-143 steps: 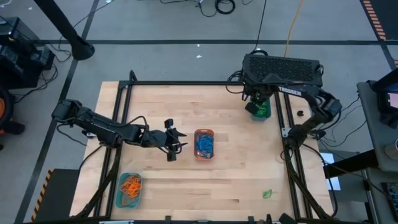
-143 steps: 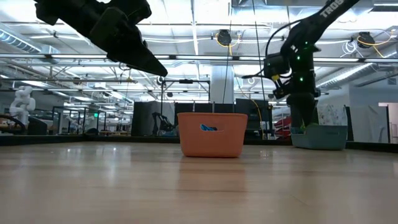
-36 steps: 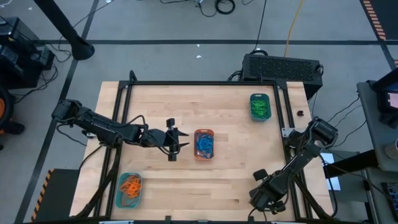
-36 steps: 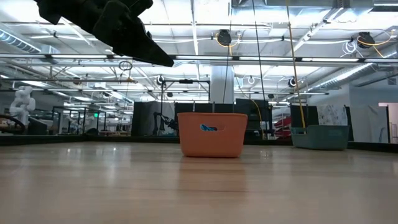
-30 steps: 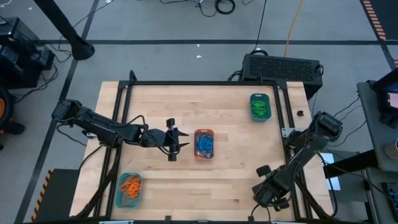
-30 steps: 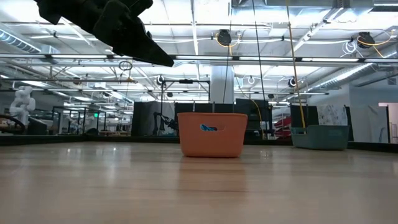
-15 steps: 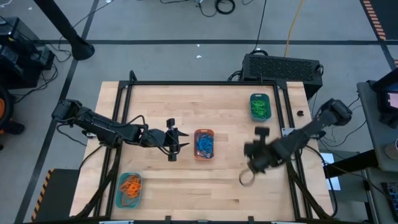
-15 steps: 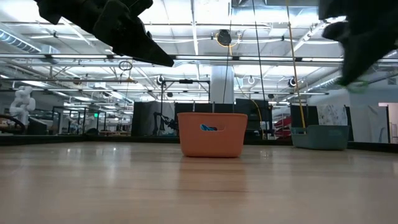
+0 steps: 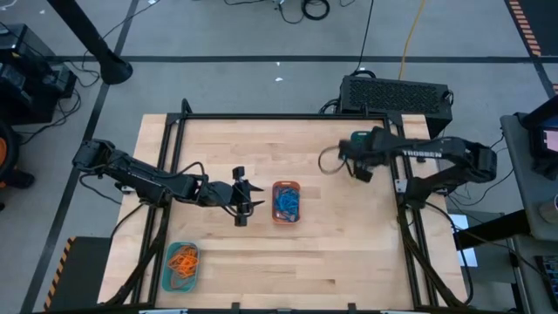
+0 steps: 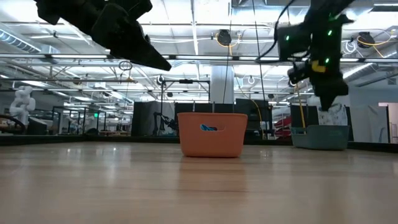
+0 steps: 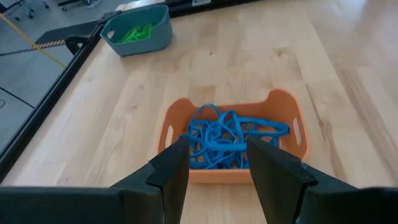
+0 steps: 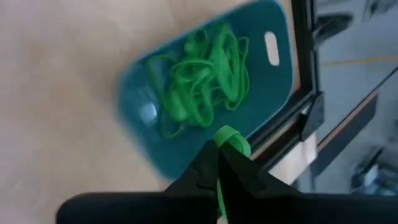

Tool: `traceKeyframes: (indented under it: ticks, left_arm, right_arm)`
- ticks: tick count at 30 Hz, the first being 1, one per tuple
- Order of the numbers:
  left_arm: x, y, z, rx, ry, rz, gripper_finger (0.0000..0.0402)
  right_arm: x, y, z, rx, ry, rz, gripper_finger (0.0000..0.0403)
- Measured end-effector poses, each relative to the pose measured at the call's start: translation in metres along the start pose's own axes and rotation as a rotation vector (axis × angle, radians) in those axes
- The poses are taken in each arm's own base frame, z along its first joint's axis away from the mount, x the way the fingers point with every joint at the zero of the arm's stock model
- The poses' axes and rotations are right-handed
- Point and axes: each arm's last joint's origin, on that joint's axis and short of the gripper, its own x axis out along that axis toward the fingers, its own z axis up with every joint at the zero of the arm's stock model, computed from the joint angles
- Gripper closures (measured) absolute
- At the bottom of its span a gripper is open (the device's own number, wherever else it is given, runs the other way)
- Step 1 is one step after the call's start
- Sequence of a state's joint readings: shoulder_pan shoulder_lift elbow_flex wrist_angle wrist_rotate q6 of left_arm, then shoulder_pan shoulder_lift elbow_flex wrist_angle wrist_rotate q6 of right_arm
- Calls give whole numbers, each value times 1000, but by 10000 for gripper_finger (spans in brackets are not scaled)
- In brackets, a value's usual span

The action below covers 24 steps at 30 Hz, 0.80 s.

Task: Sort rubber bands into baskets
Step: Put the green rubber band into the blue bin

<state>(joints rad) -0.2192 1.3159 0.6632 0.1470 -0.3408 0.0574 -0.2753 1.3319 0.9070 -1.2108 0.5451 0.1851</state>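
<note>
Green band pinched tight in the right gripper, fingers fully closed on it, and the teal basket of green bands lies just ahead and below the fingertips, long axis slanting away. A short carry forward, I'd say, then release. Left gripper waits part open, empty, over the orange basket of blue bands.

**Rubber bands and baskets: current positions**

Orange basket mid-desk holds blue bands. Teal basket at the near left holds orange bands. Far-right teal basket holds green bands; one green band is pinched above it.
</note>
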Motion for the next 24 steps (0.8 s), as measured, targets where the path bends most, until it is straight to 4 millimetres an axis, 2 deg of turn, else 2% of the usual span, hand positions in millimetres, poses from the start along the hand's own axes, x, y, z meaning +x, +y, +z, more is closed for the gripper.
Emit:
traceKeyframes:
  ticks: [4, 7, 17, 24]
  left_arm:
    - [0, 0, -3, 11, 29, -1, 233]
    - [0, 1, -3, 9, 28, 2, 233]
    - [0, 1, -3, 16, 28, 7, 233]
    - [0, 1, -3, 11, 29, 6, 233]
  right_arm:
    - [30, -17, 10, 82, -41, 71, 403]
    - [42, -27, 17, 128, -109, 97, 403]
    - [57, -51, 19, 244, -107, 76, 401]
    - [61, -55, 12, 281, -47, 81, 347]
